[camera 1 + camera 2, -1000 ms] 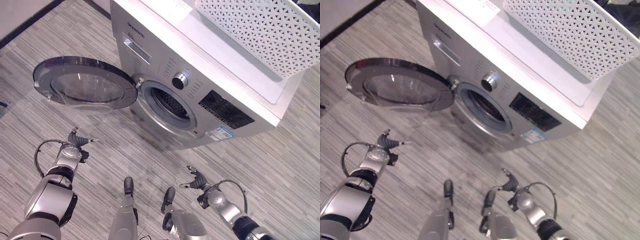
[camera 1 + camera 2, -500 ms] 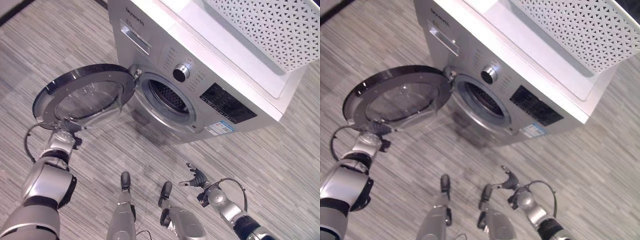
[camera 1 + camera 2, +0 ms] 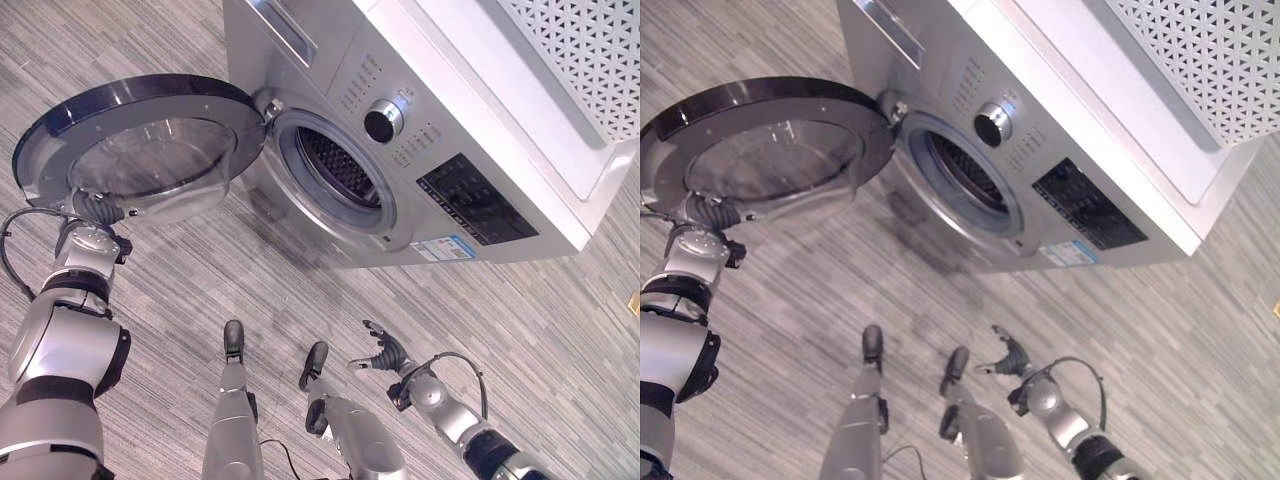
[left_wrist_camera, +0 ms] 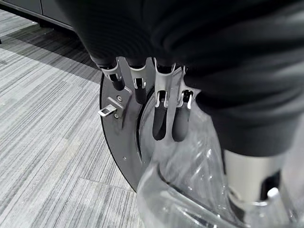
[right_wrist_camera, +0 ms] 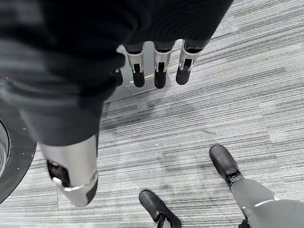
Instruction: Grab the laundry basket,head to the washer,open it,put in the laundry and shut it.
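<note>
Your washer [image 3: 420, 130] carries a blue-and-white sticker [image 3: 442, 248] below its dark panel; the print is too small to read. The white laundry basket [image 3: 585, 50] sits on the washer's top, contents hidden. The drum looks dark inside. The door [image 3: 130, 145] stands swung wide; your left hand [image 4: 156, 102] rests relaxed fingers against its rim. Your right hand [image 3: 385, 355] hangs slack below the washer, holding nothing.

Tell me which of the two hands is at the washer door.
The left hand, raised against the rim of the open washer door, its straight fingers on the door's inner side. The right hand hangs low over the floor, apart from the washer.
</note>
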